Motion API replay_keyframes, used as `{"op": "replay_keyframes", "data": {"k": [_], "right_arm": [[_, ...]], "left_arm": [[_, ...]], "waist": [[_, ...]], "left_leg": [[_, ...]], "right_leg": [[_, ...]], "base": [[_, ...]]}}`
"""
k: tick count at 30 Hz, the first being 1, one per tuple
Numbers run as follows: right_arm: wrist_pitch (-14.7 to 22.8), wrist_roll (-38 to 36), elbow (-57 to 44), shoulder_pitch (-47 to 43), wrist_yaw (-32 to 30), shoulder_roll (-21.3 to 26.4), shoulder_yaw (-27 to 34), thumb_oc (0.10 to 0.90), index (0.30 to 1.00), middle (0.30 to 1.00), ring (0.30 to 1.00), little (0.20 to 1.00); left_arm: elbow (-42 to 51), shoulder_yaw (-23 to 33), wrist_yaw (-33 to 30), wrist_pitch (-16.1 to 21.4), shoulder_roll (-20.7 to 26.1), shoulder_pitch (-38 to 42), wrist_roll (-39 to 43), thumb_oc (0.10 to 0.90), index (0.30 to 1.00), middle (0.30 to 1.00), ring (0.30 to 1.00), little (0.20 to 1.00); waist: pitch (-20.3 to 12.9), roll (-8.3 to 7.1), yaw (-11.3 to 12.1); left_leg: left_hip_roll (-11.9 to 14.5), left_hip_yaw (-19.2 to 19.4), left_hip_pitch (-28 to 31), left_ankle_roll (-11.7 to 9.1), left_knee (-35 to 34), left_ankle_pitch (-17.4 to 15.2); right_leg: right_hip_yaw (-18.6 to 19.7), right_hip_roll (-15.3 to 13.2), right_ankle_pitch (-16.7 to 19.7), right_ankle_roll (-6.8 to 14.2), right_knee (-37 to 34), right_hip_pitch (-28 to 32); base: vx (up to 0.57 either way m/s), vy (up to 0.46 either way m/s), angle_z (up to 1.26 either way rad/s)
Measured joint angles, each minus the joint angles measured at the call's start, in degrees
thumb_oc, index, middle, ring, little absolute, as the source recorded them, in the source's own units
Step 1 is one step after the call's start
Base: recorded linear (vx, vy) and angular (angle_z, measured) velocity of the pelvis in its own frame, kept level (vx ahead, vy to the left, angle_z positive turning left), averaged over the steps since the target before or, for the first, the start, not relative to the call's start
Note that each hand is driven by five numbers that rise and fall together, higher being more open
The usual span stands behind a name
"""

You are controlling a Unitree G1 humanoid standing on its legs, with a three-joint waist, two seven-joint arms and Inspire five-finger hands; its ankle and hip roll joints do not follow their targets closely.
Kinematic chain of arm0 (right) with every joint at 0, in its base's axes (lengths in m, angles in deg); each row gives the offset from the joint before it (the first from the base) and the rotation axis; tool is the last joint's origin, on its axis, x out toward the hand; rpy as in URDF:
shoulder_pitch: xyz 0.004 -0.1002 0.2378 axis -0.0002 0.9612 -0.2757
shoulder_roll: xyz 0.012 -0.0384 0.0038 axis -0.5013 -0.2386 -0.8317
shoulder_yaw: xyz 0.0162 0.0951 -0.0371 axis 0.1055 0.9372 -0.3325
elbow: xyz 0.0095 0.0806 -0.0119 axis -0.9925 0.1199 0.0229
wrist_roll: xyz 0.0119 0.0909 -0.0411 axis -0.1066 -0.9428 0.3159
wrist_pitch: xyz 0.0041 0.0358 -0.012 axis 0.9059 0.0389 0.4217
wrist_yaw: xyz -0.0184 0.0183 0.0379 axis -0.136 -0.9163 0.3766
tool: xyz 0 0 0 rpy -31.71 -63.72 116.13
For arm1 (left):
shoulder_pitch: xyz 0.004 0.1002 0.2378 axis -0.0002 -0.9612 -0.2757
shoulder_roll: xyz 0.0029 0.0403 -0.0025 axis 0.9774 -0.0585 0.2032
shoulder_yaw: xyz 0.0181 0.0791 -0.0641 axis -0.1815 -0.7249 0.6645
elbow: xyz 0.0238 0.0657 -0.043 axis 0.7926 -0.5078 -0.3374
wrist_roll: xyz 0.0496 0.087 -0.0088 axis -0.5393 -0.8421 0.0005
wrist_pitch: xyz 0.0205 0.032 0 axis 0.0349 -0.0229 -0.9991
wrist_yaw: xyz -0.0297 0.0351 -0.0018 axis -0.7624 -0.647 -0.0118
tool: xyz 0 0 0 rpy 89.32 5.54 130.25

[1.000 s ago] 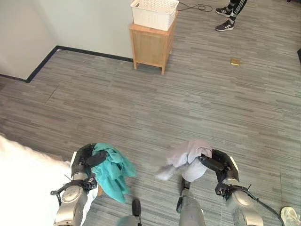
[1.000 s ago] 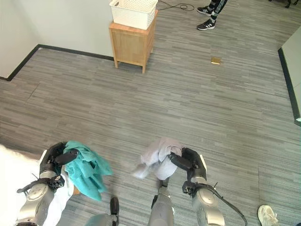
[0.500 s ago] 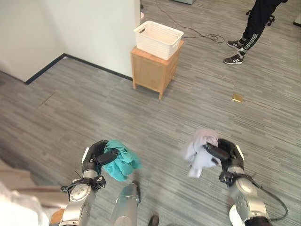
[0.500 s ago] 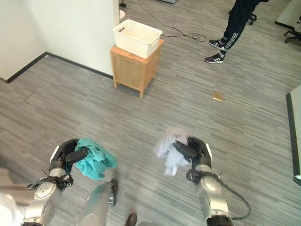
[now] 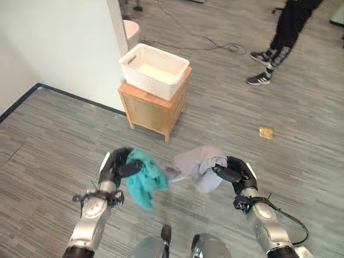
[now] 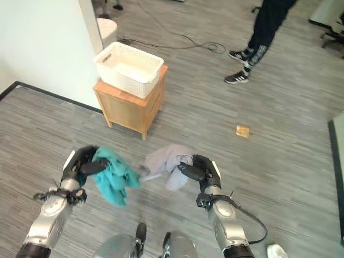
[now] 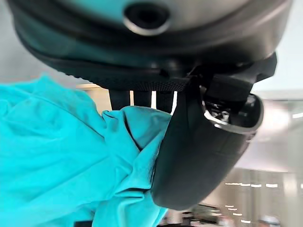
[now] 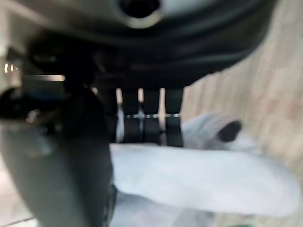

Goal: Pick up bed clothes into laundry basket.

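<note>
Laundry basket (image 5: pixel 154 70) sits ahead of both hands, nearer the left hand (image 5: pixel 115 165) clutching teal cloth (image 5: pixel 144 178); right hand (image 5: pixel 236 173) grips grey cloth (image 5: pixel 198 163).

Office-like room: grey plank floor (image 5: pixel 301 97), office chair base (image 6: pixel 334 38), trailing cable (image 5: pixel 215 47).

The left robot hand (image 6: pixel 80 161) grips a teal cloth (image 6: pixel 114 177); the right robot hand (image 6: pixel 200 170) grips a pale grey cloth (image 6: pixel 166 161). Beyond them, a white laundry basket (image 6: pixel 129 63) sits on a small wooden cabinet (image 6: pixel 129 107).

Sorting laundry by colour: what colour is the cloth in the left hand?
Teal cloth, clearest in the left eye view.
</note>
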Motion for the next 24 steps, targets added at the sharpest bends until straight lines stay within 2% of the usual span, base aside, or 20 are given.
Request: {"op": "replay_keyframes", "data": {"k": [1, 2, 3, 4, 5, 6, 7, 8, 9, 10, 11, 12, 14, 15, 16, 18, 19, 22, 23, 24], "right_arm": [[-0.06, 0.02, 0.97, 0.96, -0.21, 0.32, 1.36, 0.4, 0.3, 0.3, 0.3, 0.3], [-0.12, 0.07, 1.01, 1.73, -0.22, 0.79, 2.07, 0.4, 0.3, 0.3, 0.3, 0.3], [-0.2, 0.08, 1.0, 2.4, -0.56, 0.75, 2.87, 0.4, 0.3, 0.3, 0.3, 0.3], [-0.37, 0.06, 0.99, 2.45, -0.88, 0.77, 2.96, 0.4, 0.3, 0.3, 0.3, 0.3], [-0.52, 0.06, 0.94, 3.14, -1.58, 0.97, 4.49, 0.4, 0.3, 0.3, 0.3, 0.3], [-0.7, 0.06, 0.9, 3.5, -1.97, 1.54, 5.74, 0.4, 0.3, 0.3, 0.3, 0.3], [-0.69, -0.08, 1.59, 2.76, -2.12, 2.66, 6.14, 0.4, 0.3, 0.3, 0.3, 0.3], [-0.84, -0.65, 1.65, 1.88, -2.24, 5.34, 6.39, 0.4, 0.3, 0.3, 0.3, 0.3], [-0.87, -0.62, 1.41, 1.72, -1.98, 6.23, 7.27, 0.4, 0.3, 0.3, 0.3, 0.3], [-0.04, -1.07, 1.15, 0.18, -2.28, 7.14, 7.88, 0.4, 0.3, 0.3, 0.3, 0.3], [0.15, -1.5, 0.28, -0.4, -2.23, 7.71, 8.89, 0.4, 0.3, 0.3, 0.3, 0.3], [0.61, -2.05, -1.17, -1.75, -2.65, 7.88, 11.63, 0.4, 0.3, 0.3, 0.3, 0.3], [1.73, -2.08, -3.31, -2.78, -3.23, 7.89, 15.89, 0.4, 0.3, 0.3, 0.3, 0.3], [1.9, -2.14, -3.35, -4.13, -3.57, 8.29, 15.95, 0.4, 0.3, 0.3, 0.3, 0.3], [2.02, -1.96, -3.33, -5.48, -3.52, 10.79, 15.34, 0.4, 0.3, 0.3, 0.3, 0.3], [1.97, -1.21, -2.32, -7.08, -3.47, 14.13, 15.15, 0.4, 0.3, 0.3, 0.3, 0.3], [1.97, -1.15, -1.9, -7.28, -3.55, 14.83, 15.18, 0.4, 0.3, 0.3, 0.3, 0.3], [1.54, 0.1, 2.0, -11.53, -2.96, 21.82, 12.92, 0.4, 0.3, 0.3, 0.3, 0.3], [1.16, 1.06, 9.82, -18.27, -2.0, 31.3, 5.3, 0.4, 0.3, 0.3, 0.3, 0.3], [-0.05, 2.73, 12.58, -21.32, -0.91, 37.67, 1.19, 0.4, 0.3, 0.3, 0.3, 0.3]], "left_arm": [[-0.24, 0.14, 0.45, 1.02, -0.37, 1.35, 0.12, 0.4, 0.3, 0.3, 0.3, 0.3], [-0.45, 0.43, 0.46, 1.12, -0.65, 2.1, 0.14, 0.4, 0.3, 0.3, 0.3, 0.3], [-0.97, 1.14, 0.41, 1.14, -0.8, 2.74, 0.16, 0.4, 0.3, 0.3, 0.3, 0.3], [-1.24, 2.09, 0.19, 1.4, -1.01, 2.49, 0.2, 0.4, 0.3, 0.3, 0.3, 0.3], [-2.52, 3.72, -0.58, 1.25, -2.7, 2.64, 0.38, 0.4, 0.3, 0.3, 0.3, 0.3], [-2.37, 3.81, -0.76, 1.23, -3.75, 2.0, 1.0, 0.4, 0.3, 0.3, 0.3, 0.3], [-2.2, 4.33, -0.76, 1.76, -4.97, 0.23, 2.32, 0.4, 0.3, 0.3, 0.3, 0.3], [-1.48, 5.93, -0.66, 2.32, -6.65, -2.14, 3.93, 0.4, 0.3, 0.3, 0.3, 0.3], [-1.56, 6.41, -1.0, 2.33, -7.12, -2.55, 4.71, 0.4, 0.3, 0.3, 0.3, 0.3], [-1.75, 7.93, -1.95, 2.36, -6.31, -3.63, 5.94, 0.4, 0.3, 0.3, 0.3, 0.3], [-1.86, 8.69, -2.15, 2.34, -5.68, -3.81, 6.79, 0.4, 0.3, 0.3, 0.3, 0.3], [-1.89, 10.48, -3.06, 2.33, -5.11, -4.21, 7.16, 0.4, 0.3, 0.3, 0.3, 0.3], [-1.75, 11.86, -3.44, 2.34, -4.93, -4.98, 7.35, 0.4, 0.3, 0.3, 0.3, 0.3], [-1.65, 12.49, -3.48, 2.33, -4.45, -5.58, 7.33, 0.4, 0.3, 0.3, 0.3, 0.3], [-1.65, 12.45, -3.41, 2.4, -3.26, -6.31, 7.05, 0.4, 0.3, 0.3, 0.3, 0.3], [-1.63, 12.56, -3.47, 2.33, -3.09, -6.96, 6.93, 0.4, 0.3, 0.3, 0.3, 0.3], [-1.64, 12.44, -3.44, 2.32, -2.95, -6.97, 6.93, 0.4, 0.3, 0.3, 0.3, 0.3], [-1.25, 12.13, -3.13, 2.3, -2.37, -7.04, 7.43, 0.4, 0.3, 0.3, 0.3, 0.3], [-0.59, 10.89, -2.82, 2.34, -1.51, -7.28, 7.98, 0.4, 0.3, 0.3, 0.3, 0.3], [0.05, 9.67, -2.42, 2.34, -0.55, -7.23, 8.66, 0.4, 0.3, 0.3, 0.3, 0.3]], "waist": [[-0.19, -0.22, -1.62], [-0.23, -0.09, -2.6], [-0.36, -0.9, -2.91], [-0.5, -1.72, -2.59], [-0.63, -3.64, -2.78], [-0.82, -3.88, -2.97], [-1.39, -2.29, -2.48], [-1.48, -2.31, -0.8], [-1.36, -3.23, -0.15], [-1.18, -4.77, 1.37], [-0.88, -5.62, 1.47], [-0.3, -6.83, -0.18], [-0.15, -7.32, -0.21], [-0.21, -7.31, 0.5], [-0.28, -7.15, 0.49], [-0.36, -6.65, 1.13], [-0.36, -6.65, 1.59], [-0.98, -5.93, 0.85], [-1.78, -4.89, 0.69], [-1.93, -4.49, 1.08]], "left_leg": [[0.18, -4.79, 1.63, -1.42, 0.07, -1.46], [0.53, -7.24, 2.71, -1.58, -0.03, -2.42], [0.5, -8.76, 3.4, -2.53, 0.6, -3.21], [0.54, -9.54, 4.33, -3.01, 0.41, -3.39], [0.33, -12.3, 4.65, -6.32, 4.23, -5.53], [0.31, -12.17, 4.36, -7.41, 7.65, -6.7], [2.44, -11.3, 3.05, -7.82, 9.56, -6.49], [3.7, -8.9, -2.58, -9.76, 20.58, -3.84], [4.44, -7.07, -5.65, -10.06, 27.8, -3.13], [4.61, -5.46, -10.88, -9.55, 33.68, -2.64], [5.47, -3.12, -13.16, -9.64, 33.85, -2.97], [7.74, 3.61, -16.91, -9.48, 29.74, -2.71], [10.57, 12.42, -16.49, -9.73, 17.69, -2.08], [10.43, 13.48, -16.78, -9.72, 14.82, -1.65], [9.62, 15.05, -15.9, -9.39, 8.37, -0.7], [7.94, 12.7, -14.21, -9.58, 1.22, 2.81], [7.56, 11.75, -13.78, -9.97, 0.41, 3.38], [6.27, 10.3, -11.4, -10.25, -1.15, 4.46], [6.57, 10.36, -9.44, -10.07, -4.56, 4.99], [6.46, 10.63, -8.87, -9.61, -6.75, 6.63]], "right_leg": [[8.45, 0.76, 2.16, 1.71, -16.42, 1.39], [14.56, 1.13, 4.22, 2.94, -24.73, 3.1], [20.93, 0.98, 8.76, 4.74, -30.81, 3.52], [21.23, 0.6, 10.95, 5.16, -32.02, 3.26], [17.37, -1.14, 16.54, 5.5, -32.49, 6.59], [14.28, -1.22, 21.82, 2.44, -31.06, 7.19], [11.52, 0.74, 18.96, 0.46, -27.9, 6.53], [8.38, 2.45, 15.24, -2.77, -24.33, 7.37], [7.35, 2.22, 15.05, -3.27, -24.22, 8.0], [5.51, 2.75, 13.57, -5.73, -24.11, 9.14], [2.66, 2.42, 13.28, -6.52, -25.12, 10.17], [-1.21, 2.4, 12.9, -6.94, -28.01, 12.79], [-3.58, 3.8, 13.38, -7.66, -31.5, 15.25], [-3.49, 4.5, 13.24, -7.08, -32.73, 15.96], [-4.09, 5.65, 13.5, -6.21, -36.3, 17.99], [-4.34, 6.91, 13.17, -5.54, -36.39, 18.45], [-4.3, 7.42, 13.07, -5.65, -36.42, 18.71], [-5.61, 9.58, 12.6, -7.13, -38.06, 21.18], [-5.41, 10.62, 12.6, -7.21, -38.63, 21.34], [-5.23, 10.54, 12.63, -7.3, -38.64, 20.84]], "base": [[0.86, -0.379, 2.0], [0.57, -0.315, 1.68], [0.46, -0.335, 1.17], [0.41, -0.395, 1.62], [0.36, -0.388, 1.65], [0.33, -0.43, 1.73], [0.21, -0.362, 1.37], [0.1, -0.481, 1.05], [0.02, -0.355, 1.17], [0.07, -0.311, 0.81], [0.12, -0.128, 1.49], [0.11, -0.127, 1.34], [0.23, -0.092, 0.97], [0.33, -0.059, 0.33], [0.22, -0.014, 0.01], [0.16, -0.005, -0.04], [0.15, 0.013, -0.04], [0.19, 0.065, 0.06], [0.15, 0.069, -0.02], [0.12, 0.066, 0.0]]}}
